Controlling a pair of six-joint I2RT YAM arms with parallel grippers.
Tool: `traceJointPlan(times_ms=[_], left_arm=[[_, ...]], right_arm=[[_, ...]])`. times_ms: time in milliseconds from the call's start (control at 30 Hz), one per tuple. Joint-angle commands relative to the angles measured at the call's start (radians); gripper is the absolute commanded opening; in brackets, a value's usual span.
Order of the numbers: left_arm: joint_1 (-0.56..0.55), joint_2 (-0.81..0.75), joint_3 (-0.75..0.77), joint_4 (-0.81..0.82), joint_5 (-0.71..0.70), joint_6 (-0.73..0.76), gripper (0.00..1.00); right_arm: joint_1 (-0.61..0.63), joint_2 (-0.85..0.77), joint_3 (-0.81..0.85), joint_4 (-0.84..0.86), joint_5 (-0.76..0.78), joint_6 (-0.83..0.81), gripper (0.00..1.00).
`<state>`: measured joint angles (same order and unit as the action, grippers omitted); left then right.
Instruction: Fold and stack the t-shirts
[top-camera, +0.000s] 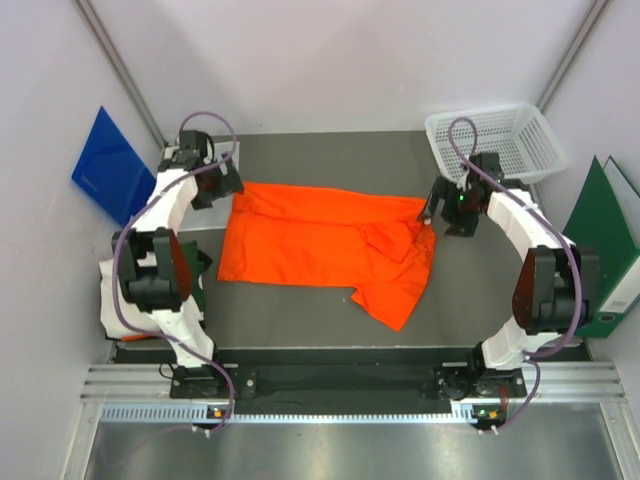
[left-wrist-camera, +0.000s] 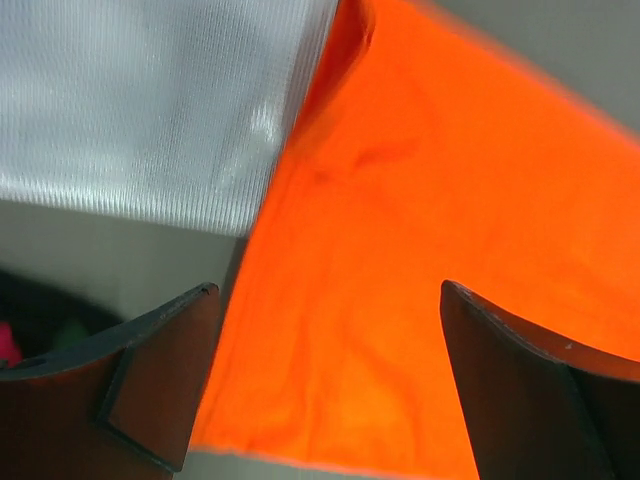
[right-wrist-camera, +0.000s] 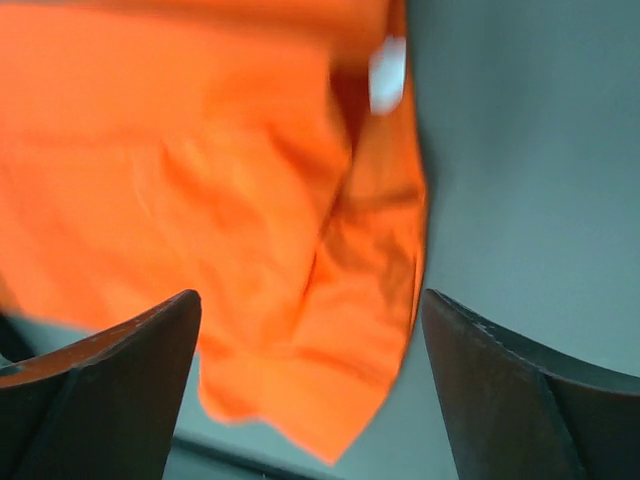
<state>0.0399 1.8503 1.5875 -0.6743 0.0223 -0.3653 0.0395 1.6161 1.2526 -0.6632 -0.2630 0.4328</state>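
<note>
**Position.** The orange t-shirt (top-camera: 320, 245) lies flat on the desk (top-camera: 300, 325) between the two arms. It is roughly rectangular, and one loose flap trails toward the near right. The left end effector (top-camera: 218, 186) stands at the garment's far left corner, and the right end effector (top-camera: 444, 214) at its far right corner. Both have their jaws spread wide and hold nothing. In each wrist view the cloth lies below and between the fingers.

**Step in hand (judged).** Taking a hold for the next fold.
- Lower each end effector onto an outer edge.
- Pinch all layers at once.
- Lift both ends level and carry them together so the fold line stays straight.
- Do not catch the trailing flap alone.

**Material.** The cloth is a thin, matt, limp knit that creases in soft ridges, so expect it to sag between the grips. A small white label (right-wrist-camera: 387, 75) shows near one edge. A pale ribbed sheet (left-wrist-camera: 140, 100) adjoins the orange cloth in the left wrist view. Whether it is cloth or plastic cannot be determined.
</note>
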Motion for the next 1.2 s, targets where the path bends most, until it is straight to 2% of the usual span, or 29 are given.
traceJointPlan(times_ms=[0,167,300,467,600,733,800,867,1067,1100,1167], left_arm=[[0.003,-0.103,-0.207,-0.013,0.054,-0.012,0.94],[0.002,-0.184,-0.407,-0.018,0.070,-0.014,0.92],[0.002,-0.230,-0.509,-0.025,0.064,-0.015,0.89],[0.002,-0.263,-0.595,-0.019,0.039,-0.026,0.86],[0.002,-0.266,-0.609,-0.028,-0.002,-0.030,0.86],[0.002,-0.260,-0.607,-0.025,-0.013,-0.034,0.86],[0.002,-0.252,-0.604,-0.016,-0.013,-0.040,0.86],[0.002,-0.238,-0.597,-0.010,-0.013,-0.044,0.86],[0.002,-0.227,-0.581,-0.008,-0.045,-0.046,0.84],[0.002,-0.226,-0.581,-0.008,-0.045,-0.043,0.83],[0.002,-0.227,-0.584,-0.007,-0.048,-0.043,0.80]], right_arm=[[0.008,-0.009,-0.139,-0.146,-0.198,-0.020,0.85],[0.010,-0.042,-0.295,-0.203,-0.217,-0.097,0.83],[0.016,-0.105,-0.380,-0.220,-0.213,-0.118,0.82],[0.054,-0.165,-0.499,-0.164,-0.236,-0.083,0.77],[0.150,-0.164,-0.561,-0.093,-0.260,-0.011,0.75],[0.285,-0.133,-0.547,-0.044,-0.259,0.040,0.74],[0.310,-0.107,-0.544,-0.006,-0.246,0.064,0.73],[0.327,-0.082,-0.552,0.028,-0.249,0.079,0.66],[0.395,0.042,-0.527,0.080,-0.208,0.093,0.62],[0.401,0.065,-0.515,0.083,-0.200,0.093,0.60],[0.421,0.090,-0.503,0.096,-0.190,0.095,0.45]])
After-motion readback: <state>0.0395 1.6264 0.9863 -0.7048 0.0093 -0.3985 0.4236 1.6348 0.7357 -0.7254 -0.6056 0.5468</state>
